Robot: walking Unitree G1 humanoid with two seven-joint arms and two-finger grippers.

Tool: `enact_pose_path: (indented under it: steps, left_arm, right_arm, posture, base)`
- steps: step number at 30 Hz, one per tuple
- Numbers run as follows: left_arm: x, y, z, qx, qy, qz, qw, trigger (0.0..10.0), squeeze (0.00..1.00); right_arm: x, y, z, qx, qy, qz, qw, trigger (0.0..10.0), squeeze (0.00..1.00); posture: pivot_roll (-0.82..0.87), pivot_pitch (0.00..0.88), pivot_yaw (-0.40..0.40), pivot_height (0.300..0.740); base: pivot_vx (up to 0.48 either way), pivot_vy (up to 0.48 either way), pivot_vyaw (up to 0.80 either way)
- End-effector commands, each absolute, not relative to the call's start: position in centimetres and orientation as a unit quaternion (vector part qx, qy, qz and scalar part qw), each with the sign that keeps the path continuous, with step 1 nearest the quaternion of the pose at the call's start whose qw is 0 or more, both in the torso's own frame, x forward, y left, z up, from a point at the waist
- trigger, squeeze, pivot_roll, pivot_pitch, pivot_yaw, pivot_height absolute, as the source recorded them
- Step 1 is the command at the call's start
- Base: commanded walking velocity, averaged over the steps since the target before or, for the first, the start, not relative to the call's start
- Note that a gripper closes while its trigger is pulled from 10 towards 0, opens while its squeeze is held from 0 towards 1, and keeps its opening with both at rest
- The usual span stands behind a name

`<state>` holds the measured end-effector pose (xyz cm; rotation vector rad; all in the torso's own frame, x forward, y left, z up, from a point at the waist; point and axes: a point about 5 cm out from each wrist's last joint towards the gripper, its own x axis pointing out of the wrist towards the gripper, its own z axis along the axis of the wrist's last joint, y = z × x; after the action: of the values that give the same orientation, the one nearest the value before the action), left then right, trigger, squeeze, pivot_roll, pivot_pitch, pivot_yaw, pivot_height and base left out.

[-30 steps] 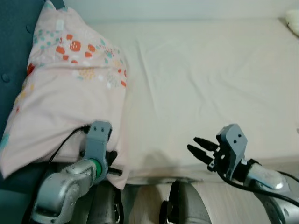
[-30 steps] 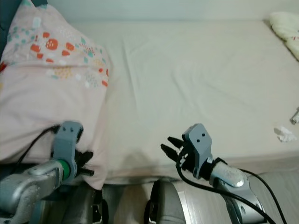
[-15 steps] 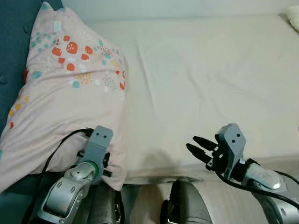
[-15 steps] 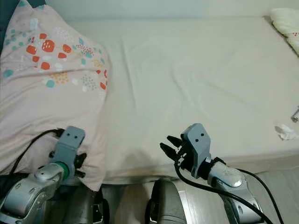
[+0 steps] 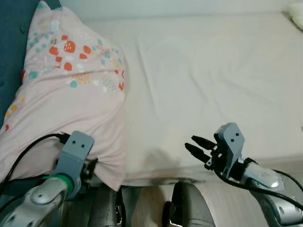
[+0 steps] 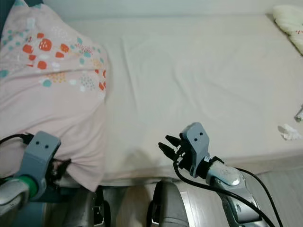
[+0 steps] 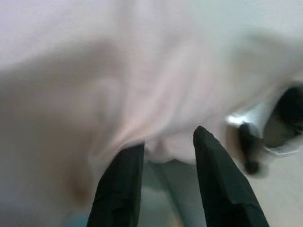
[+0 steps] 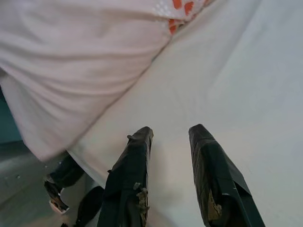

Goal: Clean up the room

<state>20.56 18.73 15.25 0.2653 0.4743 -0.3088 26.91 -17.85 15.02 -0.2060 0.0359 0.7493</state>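
Observation:
A pink pillow [image 5: 66, 104] with red and teal spots lies at the left end of the bed [image 5: 203, 80]; its near corner hangs over the bed's front edge. My left gripper [image 5: 92, 165] is at that corner, low beside the bed. In the left wrist view the left gripper [image 7: 168, 139] is open, with the pillow's hem [image 7: 161, 151] right at the fingertips. My right gripper [image 6: 164, 142] hovers open over the sheet's front edge, pointing toward the pillow. The right wrist view shows the right gripper [image 8: 170, 132] with bare sheet between its fingers.
A blue padded headboard [image 5: 12, 38] stands behind the pillow. A crumpled white tissue [image 6: 289, 133] lies near the bed's right front, with a small object [image 6: 299, 113] just beyond it. A cream cloth [image 6: 289, 23] sits at the far right corner. Pale floor [image 6: 279, 179] lies below.
My left arm has moved up and left, still at the pillow's corner by the bed's edge. The pillow has kept about the same height and shape. The right gripper has shifted slightly left.

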Motion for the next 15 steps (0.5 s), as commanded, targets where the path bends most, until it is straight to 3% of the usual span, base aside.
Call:
enact_pose_path:
  steps: [1, 6, 10, 15]
  left_arm:
    - [19.7, 18.4, 14.7, 0.092, 0.25, -0.189, 0.945, 10.0, 0.0]
    - [20.2, 17.9, 17.2, 0.028, 0.145, -0.209, 0.967, 10.0, 0.0]
    - [19.1, 15.6, 22.3, -0.058, 0.019, -0.372, 0.926, 10.0, 0.0]
    - [21.0, 14.4, 25.4, -0.056, -0.071, -0.374, 0.923, 10.0, 0.0]
  right_arm:
    - [26.8, -17.6, 14.4, -0.095, 0.026, 0.371, 0.923, 10.0, 0.0]
    - [26.8, -17.6, 14.9, -0.096, 0.018, 0.37, 0.924, 10.0, 0.0]
    - [26.7, -17.3, 15.9, -0.1, -0.005, 0.368, 0.924, 10.0, 0.0]
    - [27.6, -17.6, 16.9, -0.088, -0.05, 0.294, 0.951, 10.0, 0.0]
  posture:
    - [0.09, 0.243, 0.041, 0.626]
    - [0.08, 0.241, 0.041, 0.626]
    - [0.08, 0.235, 0.026, 0.626]
    - [0.07, 0.225, 0.015, 0.626]
  base:
    - [0.0, 0.0, 0.0]
    - [0.0, 0.0, 0.0]
    - [0.0, 0.0, 0.0]
    - [0.0, 0.0, 0.0]
